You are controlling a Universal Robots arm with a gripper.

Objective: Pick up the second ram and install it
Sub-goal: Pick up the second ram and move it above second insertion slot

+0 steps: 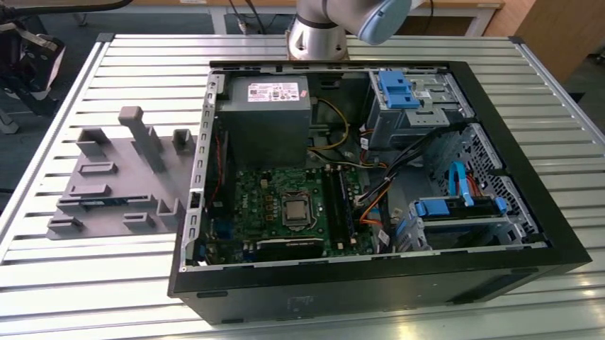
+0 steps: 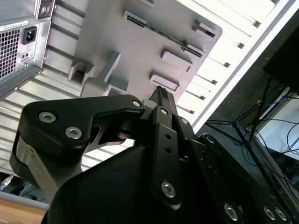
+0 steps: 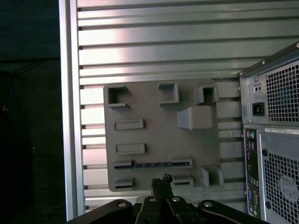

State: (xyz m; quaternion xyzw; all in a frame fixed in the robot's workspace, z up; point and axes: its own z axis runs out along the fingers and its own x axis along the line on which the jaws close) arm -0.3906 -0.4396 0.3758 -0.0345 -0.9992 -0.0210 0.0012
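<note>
Ribbed metal table (image 1: 95, 283) carries a matte grey moulded tray (image 1: 118, 185) at the exterior view's left, beside the open black computer case (image 1: 378, 290). The first wrist view shows the thin second ram (image 3: 152, 164) edge-up in a tray slot, near the black gripper (image 3: 161, 181), whose fingers are together and empty.

My black gripper (image 3: 161, 179) is showing against a plain grey tray (image 3: 154, 105) and a silver-striped table (image 3: 154, 42). The motherboard (image 1: 260, 195) is showing green inside its black case (image 1: 378, 283).
</note>
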